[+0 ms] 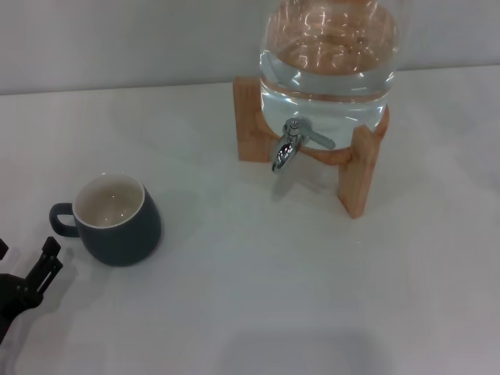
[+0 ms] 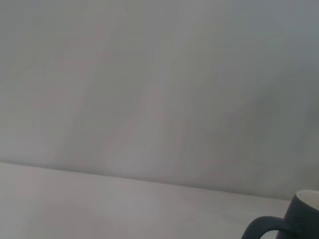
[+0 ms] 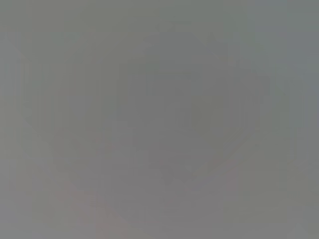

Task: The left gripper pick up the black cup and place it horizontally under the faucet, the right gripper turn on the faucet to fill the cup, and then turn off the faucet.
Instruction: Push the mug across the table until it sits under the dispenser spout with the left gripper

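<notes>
The black cup (image 1: 119, 221) stands upright on the white table at the left, cream inside showing, its loop handle pointing toward the table's left edge. My left gripper (image 1: 25, 255) is low at the left edge, just in front of and beside that handle, open with nothing between its fingers and apart from the cup. A piece of the cup (image 2: 305, 217) and its handle show in the left wrist view. The chrome faucet (image 1: 291, 145) juts from the glass jar, spout down, with nothing beneath it. The right gripper is out of view; its wrist view is plain grey.
The clear water jar (image 1: 328, 70) rests on a wooden stand (image 1: 355, 183) at the back centre-right. White tabletop (image 1: 258, 297) stretches between cup and stand and across the front. A pale wall rises behind.
</notes>
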You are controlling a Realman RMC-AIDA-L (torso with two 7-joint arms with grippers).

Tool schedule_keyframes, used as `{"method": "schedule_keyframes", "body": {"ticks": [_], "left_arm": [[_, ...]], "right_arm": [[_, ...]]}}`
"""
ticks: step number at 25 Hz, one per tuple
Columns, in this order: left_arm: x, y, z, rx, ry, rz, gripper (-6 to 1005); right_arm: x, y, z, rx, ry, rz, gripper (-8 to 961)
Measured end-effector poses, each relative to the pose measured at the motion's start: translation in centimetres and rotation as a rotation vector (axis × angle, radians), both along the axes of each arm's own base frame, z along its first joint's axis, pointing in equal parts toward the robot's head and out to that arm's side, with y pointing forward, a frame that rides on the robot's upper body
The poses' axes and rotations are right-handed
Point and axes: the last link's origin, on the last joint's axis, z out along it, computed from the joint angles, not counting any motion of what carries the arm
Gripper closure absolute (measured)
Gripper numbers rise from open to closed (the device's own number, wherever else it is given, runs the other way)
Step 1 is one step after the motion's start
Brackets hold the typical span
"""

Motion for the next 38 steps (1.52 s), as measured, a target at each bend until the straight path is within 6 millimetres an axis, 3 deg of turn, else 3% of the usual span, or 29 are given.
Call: {"method": "schedule_keyframes", "body": {"ticks": [24, 38], "left_arm": [[0.2, -0.4, -0.2, -0.001, -0.013, -0.009, 155], [0.5, 0.6, 0.2, 0.010, -0.005, -0.021, 158]], "right_arm": [[0.0, -0.1, 0.0, -0.001, -0.001, -0.001, 110], [0.2, -0.3, 0.1, 0.000, -0.005, -0.006, 110]]}}
